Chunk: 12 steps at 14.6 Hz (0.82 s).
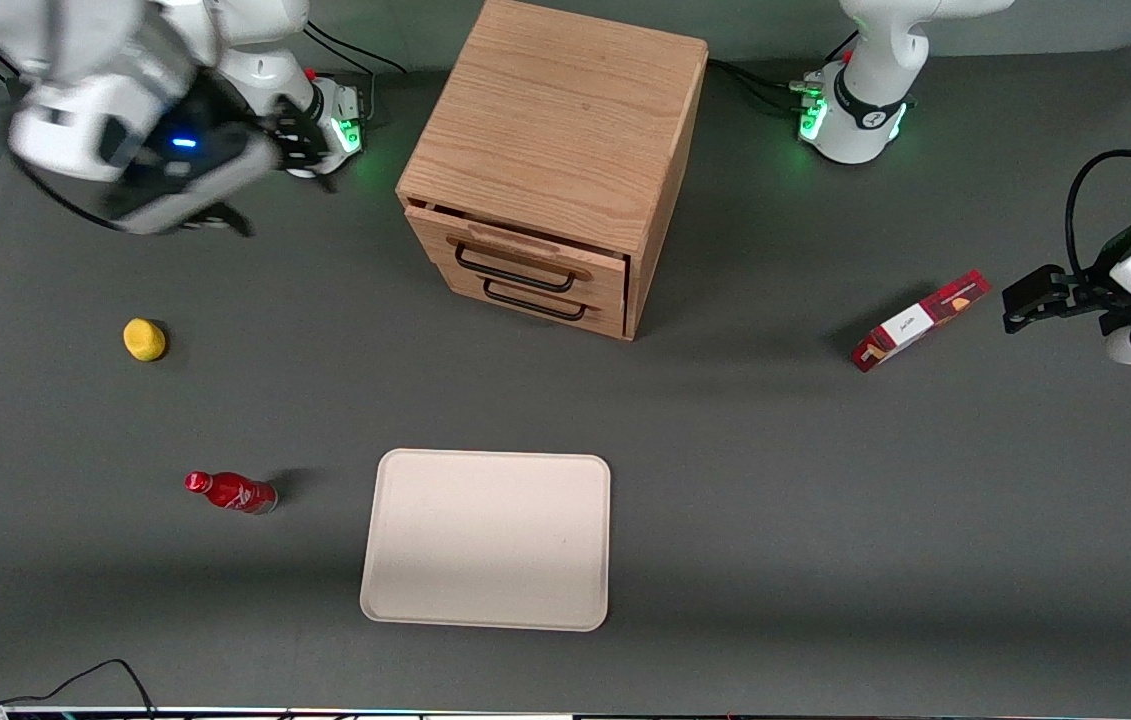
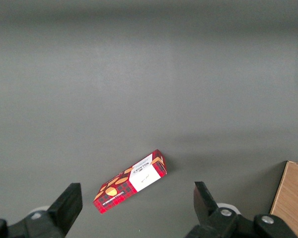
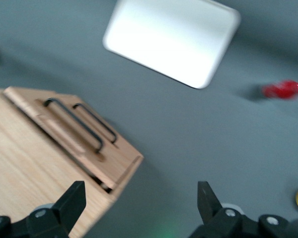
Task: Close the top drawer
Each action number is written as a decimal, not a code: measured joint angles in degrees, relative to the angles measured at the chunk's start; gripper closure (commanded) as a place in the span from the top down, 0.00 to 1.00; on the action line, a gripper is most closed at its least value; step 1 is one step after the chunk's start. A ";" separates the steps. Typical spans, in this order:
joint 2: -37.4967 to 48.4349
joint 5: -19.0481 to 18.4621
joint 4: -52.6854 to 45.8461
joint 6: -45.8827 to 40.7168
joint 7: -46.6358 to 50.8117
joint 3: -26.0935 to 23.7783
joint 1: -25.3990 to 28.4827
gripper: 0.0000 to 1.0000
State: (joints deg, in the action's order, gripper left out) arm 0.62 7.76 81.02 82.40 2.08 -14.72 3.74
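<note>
The oak cabinet [image 1: 565, 130] stands at the back middle of the table. Its top drawer [image 1: 525, 262], with a raised wooden strip and a black wire handle [image 1: 515, 271], juts out a little from the cabinet face. The lower drawer [image 1: 545, 305] sits flush below it. My gripper [image 1: 217, 216] hangs in the air beside the cabinet, toward the working arm's end of the table and well apart from it. In the right wrist view the gripper [image 3: 141, 198] is open with nothing between its fingers, and the top drawer [image 3: 77, 144] shows a dark gap under the cabinet top.
A pale tray [image 1: 485, 540] lies nearer the front camera than the cabinet. A red bottle [image 1: 230, 492] stands upright and a yellow lump [image 1: 144, 339] sits toward the working arm's end. A red box [image 1: 920, 320] lies toward the parked arm's end.
</note>
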 measured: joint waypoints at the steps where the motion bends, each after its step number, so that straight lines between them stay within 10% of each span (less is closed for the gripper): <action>1: 0.66 0.01 0.06 -0.66 0.00 3.71 -0.24 1.00; 12: 5.05 -5.47 12.58 4.32 11.31 15.10 -0.84 1.00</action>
State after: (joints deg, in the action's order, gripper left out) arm 5.68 2.30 93.60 86.72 13.40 0.37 2.89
